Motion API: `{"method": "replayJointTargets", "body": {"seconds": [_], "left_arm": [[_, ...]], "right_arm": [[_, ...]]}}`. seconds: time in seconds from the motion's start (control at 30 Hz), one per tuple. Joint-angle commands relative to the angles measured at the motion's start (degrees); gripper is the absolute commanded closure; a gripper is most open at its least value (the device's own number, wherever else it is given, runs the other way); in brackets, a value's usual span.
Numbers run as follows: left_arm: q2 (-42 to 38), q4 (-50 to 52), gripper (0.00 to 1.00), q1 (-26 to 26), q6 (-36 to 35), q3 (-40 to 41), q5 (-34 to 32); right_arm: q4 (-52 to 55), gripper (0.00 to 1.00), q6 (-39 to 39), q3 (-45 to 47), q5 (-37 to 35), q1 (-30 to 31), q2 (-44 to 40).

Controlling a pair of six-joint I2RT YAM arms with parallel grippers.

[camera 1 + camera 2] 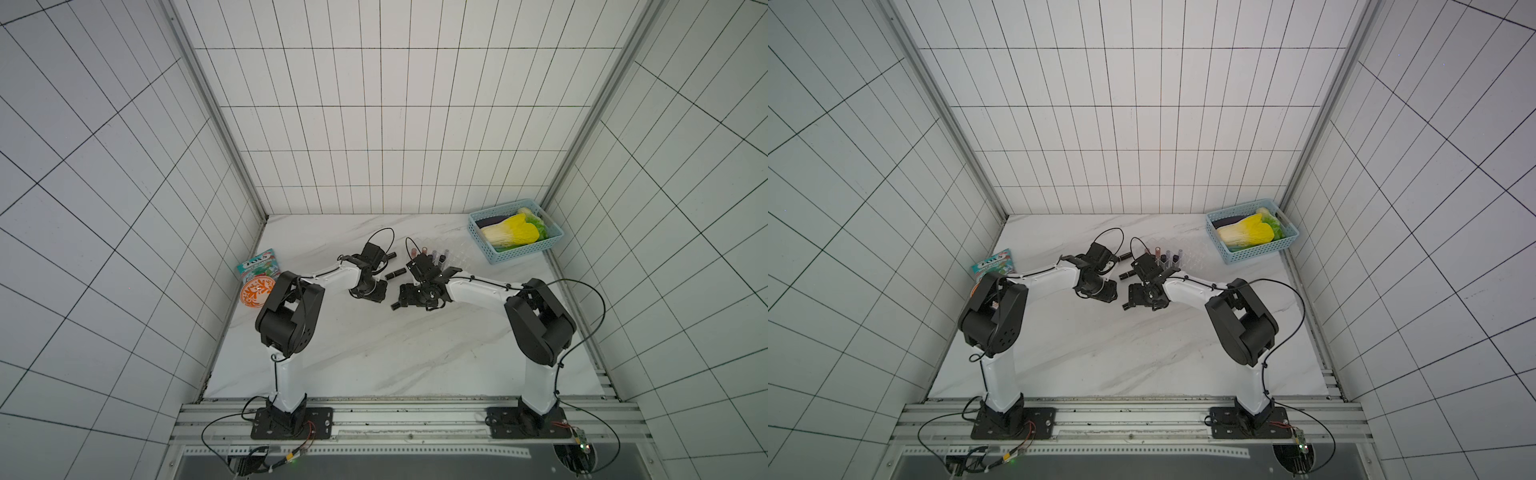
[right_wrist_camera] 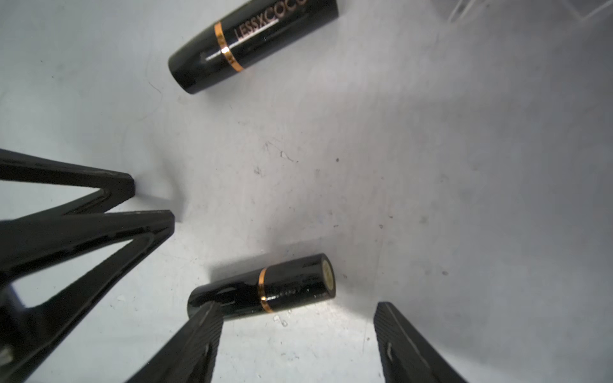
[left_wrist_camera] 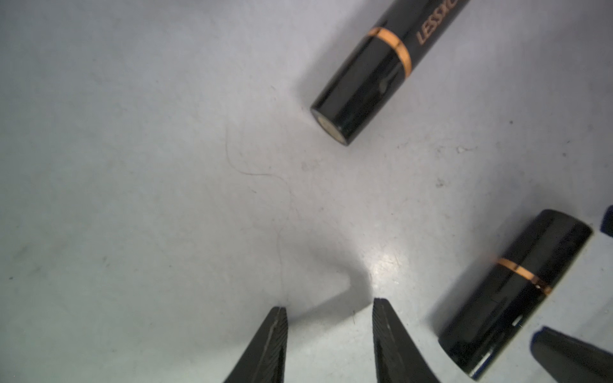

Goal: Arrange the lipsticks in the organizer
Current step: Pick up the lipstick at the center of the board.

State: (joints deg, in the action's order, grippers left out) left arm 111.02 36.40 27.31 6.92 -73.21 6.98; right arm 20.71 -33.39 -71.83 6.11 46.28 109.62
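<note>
Your right tool (image 2: 298, 304) is released, with one black lipstick (image 2: 265, 288) lying between its tips and a second lipstick (image 2: 252, 43) at upper frame. The left tool (image 3: 329, 304) (also released, gripping nothing) crowds close. Four tubes (image 1: 424, 250) stand in the organizer (image 1: 457, 257), right of centre, with one basket (image 1: 523, 251) beyond.

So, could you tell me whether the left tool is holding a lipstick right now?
No, the left wrist view shows the left tool open over bare table, with a black lipstick lying beside it.
</note>
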Motion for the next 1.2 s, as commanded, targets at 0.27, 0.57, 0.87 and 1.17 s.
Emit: {"method": "replayJointTargets", "body": {"seconds": [0.27,0.57,0.87,1.17], "left_arm": [[-3.00,-2.61,0.60,-0.72,0.07,2.39,0.14],[-3.09,-2.94,0.61,-0.77,-0.23,2.64,0.66],[-3.18,-2.96,0.61,-0.81,-0.33,2.86,0.05],[-4.86,-4.36,0.62,-2.07,0.64,4.45,-0.89]], "right_arm": [[3.31,0.30,-1.49,-7.40,-2.03,1.53,5.69],[5.23,0.45,-0.85,-11.91,-3.49,1.53,10.43],[7.99,0.67,1.51,-12.16,-5.29,1.29,11.05],[10.49,0.88,4.31,-11.28,-6.82,0.54,8.60]]}}
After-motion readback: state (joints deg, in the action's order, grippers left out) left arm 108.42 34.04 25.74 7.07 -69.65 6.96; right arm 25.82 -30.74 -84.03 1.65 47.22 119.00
